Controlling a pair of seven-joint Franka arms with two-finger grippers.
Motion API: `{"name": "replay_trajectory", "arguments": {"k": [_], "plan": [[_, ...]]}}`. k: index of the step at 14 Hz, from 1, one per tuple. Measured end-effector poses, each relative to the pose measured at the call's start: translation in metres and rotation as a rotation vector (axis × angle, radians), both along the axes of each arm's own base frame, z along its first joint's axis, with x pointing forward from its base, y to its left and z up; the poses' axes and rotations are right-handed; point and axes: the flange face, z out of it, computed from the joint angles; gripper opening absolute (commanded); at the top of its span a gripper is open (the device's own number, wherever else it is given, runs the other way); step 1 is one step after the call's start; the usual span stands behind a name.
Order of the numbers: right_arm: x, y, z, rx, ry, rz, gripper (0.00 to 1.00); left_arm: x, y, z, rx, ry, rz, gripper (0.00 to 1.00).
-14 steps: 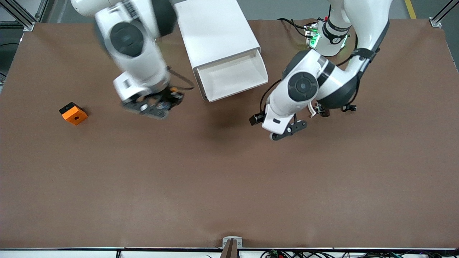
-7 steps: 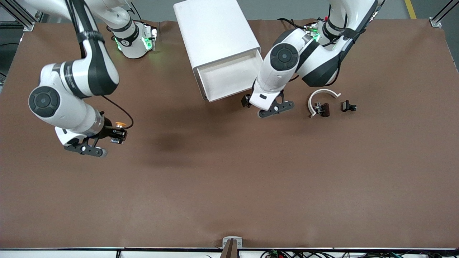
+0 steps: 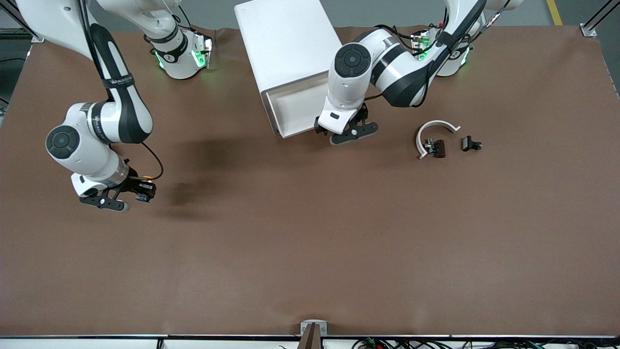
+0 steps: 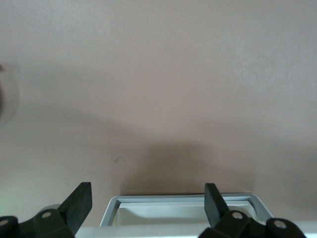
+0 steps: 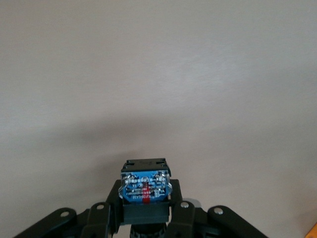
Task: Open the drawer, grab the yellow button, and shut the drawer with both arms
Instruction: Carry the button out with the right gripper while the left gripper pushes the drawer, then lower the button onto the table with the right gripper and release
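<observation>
The white cabinet (image 3: 290, 43) lies near the arms' bases with its drawer (image 3: 296, 109) pulled out; the part of the tray that shows is bare. My left gripper (image 3: 349, 134) is open over the drawer's front edge. In the left wrist view its gripper (image 4: 146, 201) has black fingers (image 4: 79, 203) spread either side of the drawer's pale rim (image 4: 178, 200). My right gripper (image 3: 133, 194) hangs low over the table toward the right arm's end, shut on the button (image 3: 144, 190). The right wrist view shows the button's blue-black body (image 5: 145, 184) clamped between the fingers; its cap is hidden.
A white curved band with a dark clip (image 3: 434, 140) and a second small clip (image 3: 471, 144) lie on the brown table (image 3: 310, 242) toward the left arm's end. The orange cube is almost out of sight under the right arm.
My right arm swung from beside the cabinet out to the right arm's end of the table, carrying the button. My left gripper moved in over the drawer's front edge. The drawer stays open.
</observation>
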Motion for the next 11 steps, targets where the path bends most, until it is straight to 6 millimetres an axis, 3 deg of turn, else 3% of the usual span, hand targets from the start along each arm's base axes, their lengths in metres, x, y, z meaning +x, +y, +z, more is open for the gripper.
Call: {"name": "replay_trajectory", "arguments": {"k": [3,5,7,11], "plan": [[-0.013,-0.048,-0.034,-0.012,-0.03,0.028,0.0,-0.008,-0.007,0.0,0.002,0.0,0.001,1.0],[-0.023,-0.065,-0.059,-0.017,-0.023,0.029,0.0,-0.015,-0.013,-0.001,0.005,0.001,0.007,1.0],[-0.027,-0.071,-0.077,-0.016,-0.001,0.022,0.0,-0.024,-0.021,-0.001,0.009,0.003,0.014,1.0],[-0.03,-0.069,-0.088,-0.013,0.016,0.028,0.0,-0.046,-0.036,-0.006,0.014,0.022,0.026,1.0]]}}
